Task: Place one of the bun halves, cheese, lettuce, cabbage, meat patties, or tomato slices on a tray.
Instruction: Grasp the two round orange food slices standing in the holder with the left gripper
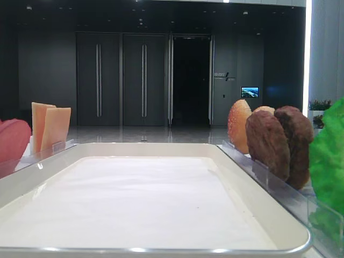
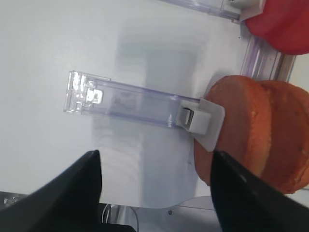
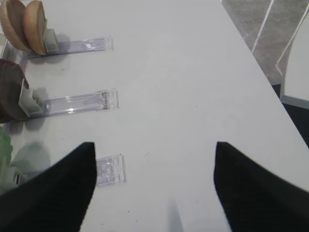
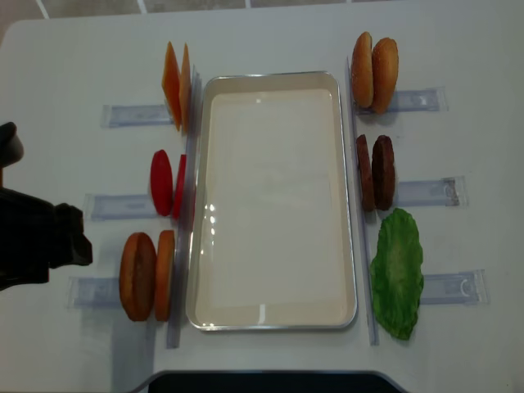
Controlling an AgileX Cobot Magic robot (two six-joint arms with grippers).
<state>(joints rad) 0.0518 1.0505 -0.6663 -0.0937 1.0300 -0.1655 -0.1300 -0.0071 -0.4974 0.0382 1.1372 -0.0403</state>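
**Two grippers wide apart, nothing on the tray**

One white tray point(image 4: 273, 199) lies bare in the middle of the table point(image 4: 65, 65), clear racks point(image 4: 133, 115) along both its long sides. The left arm point(image 4: 33, 237) reaches in low from the table's left edge. Its left gripper point(image 2: 154, 193) hangs with jaws spread wide and holding nothing, just short of the two bun halves point(image 2: 251, 130) standing on edge in the near left rack. The right gripper point(image 3: 154, 188) also stands wide and bare over open table beside the right racks. Counted from above: two cheese slices point(image 4: 176, 84), two tomato slices point(image 4: 166, 182), two more buns point(image 4: 374, 71), two meat patties point(image 4: 375, 172), one lettuce leaf point(image 4: 397, 272).
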